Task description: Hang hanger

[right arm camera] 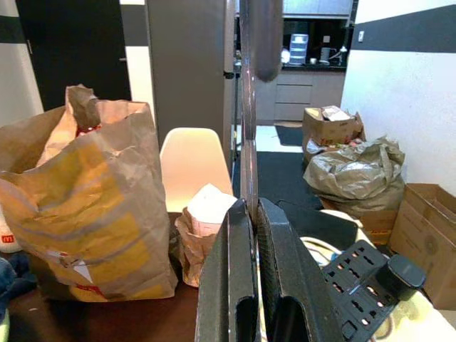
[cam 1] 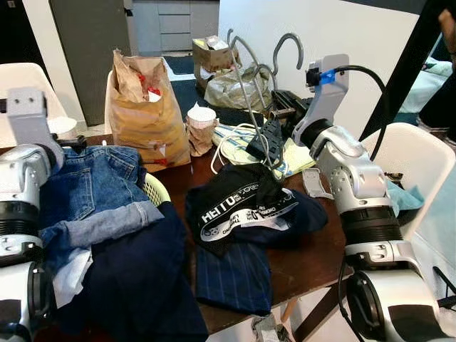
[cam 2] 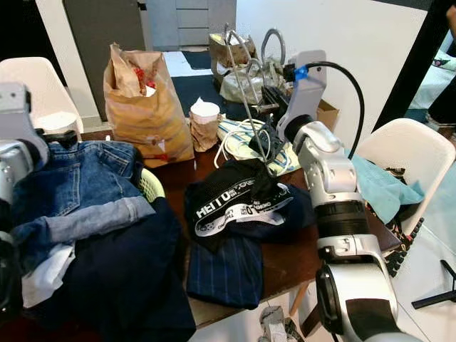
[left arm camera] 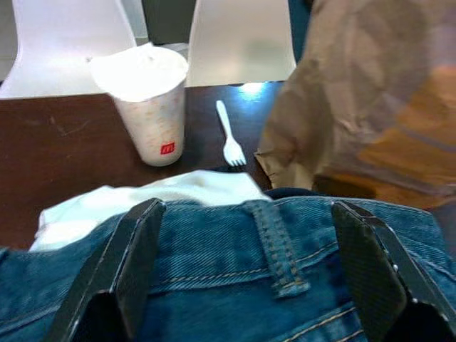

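Task looks partway through, in my judgement: the hanger [cam 1: 251, 85] is already picked up and off the table [cam 1: 313, 249], but nothing in view shows a rail or hook to hang it on, so carrying and hanging remain. Right gripper [right arm camera: 251, 235] is raised above the far side of the table, its two black fingers pressed together on the hanger's thin metal stem; the right wrist view shows the stem running straight up from between the fingers, with the rounded end of the hook near the top of that view. From the head views the grey hooks curl above the gripper, and there seem to be two of them side by side, so it may be more than one hanger; cannot tell for sure. A dark garment with white lettering [cam 1: 239, 203] lies on the table, its lower part resting on a striped navy cloth [cam 1: 231, 274]. Left gripper [left arm camera: 249, 256] sits low on the near left, fingers spread wide apart and holding nothing, hovering just over folded blue jeans [cam 1: 89, 185]. Beyond the jeans stand a paper cup [left arm camera: 149, 100] and a plastic fork [left arm camera: 229, 139]; a brown paper bag [cam 1: 142, 107] stands near them.
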